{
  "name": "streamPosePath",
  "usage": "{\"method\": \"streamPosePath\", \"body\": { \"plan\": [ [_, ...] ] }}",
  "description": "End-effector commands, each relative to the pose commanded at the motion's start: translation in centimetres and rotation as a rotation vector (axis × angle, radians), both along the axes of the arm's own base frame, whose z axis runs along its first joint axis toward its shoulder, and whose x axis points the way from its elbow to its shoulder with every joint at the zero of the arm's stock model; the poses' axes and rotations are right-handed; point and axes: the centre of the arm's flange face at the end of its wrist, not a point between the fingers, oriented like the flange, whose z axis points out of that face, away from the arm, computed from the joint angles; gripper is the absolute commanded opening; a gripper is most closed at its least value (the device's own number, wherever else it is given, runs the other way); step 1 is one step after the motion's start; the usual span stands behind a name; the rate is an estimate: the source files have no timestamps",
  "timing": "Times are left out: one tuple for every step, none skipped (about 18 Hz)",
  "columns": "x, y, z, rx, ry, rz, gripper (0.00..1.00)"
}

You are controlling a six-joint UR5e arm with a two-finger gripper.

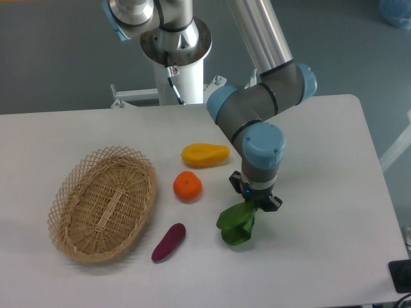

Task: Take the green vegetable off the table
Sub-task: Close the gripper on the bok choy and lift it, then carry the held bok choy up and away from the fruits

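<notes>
The tool (255, 200) is clamping its fingers on the green vegetable (236, 222), whose leaves are hanging just below it over the white surface (321, 167).

Setting: robotics lab, as I read it from the camera feed.
Arm mount: my arm (257, 115) stands on a white pedestal (180, 77) bolted behind the table (321, 256).
Work surface: bare white top, rounded corners.
Floor: plain grey.
Props: toy produce and a wicker basket (103, 204) laid out as test pieces.
</notes>
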Motion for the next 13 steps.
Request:
{"method": "streamPosePath", "body": {
  "plan": [
    [-0.7,0.1,1.0,-0.012,-0.017,0.005,0.10],
    [-1.4,0.2,2.0,-0.021,-0.036,0.011,0.10],
    [-2.1,0.3,2.8,-0.026,-0.047,0.015,0.10],
    [-2.7,0.5,3.5,-0.026,-0.051,0.018,0.10],
    [-3.3,0.6,3.9,-0.023,-0.049,0.023,0.10],
    [-3.8,0.6,4.4,-0.015,-0.040,0.027,0.10],
    [-4.3,0.5,4.9,-0.007,-0.035,0.032,0.10],
    [-4.8,0.5,5.2,0.000,-0.028,0.036,0.10],
    [-5.2,0.6,5.5,0.004,-0.021,0.038,0.10],
    [-5.5,0.8,5.8,0.009,-0.012,0.038,0.10],
    [-6.0,1.0,6.1,0.013,-0.005,0.039,0.10],
    [-6.4,1.2,6.3,0.015,0.001,0.039,0.11],
    [-7.3,1.0,6.4,0.020,0.006,0.033,0.12]
  ]
}}
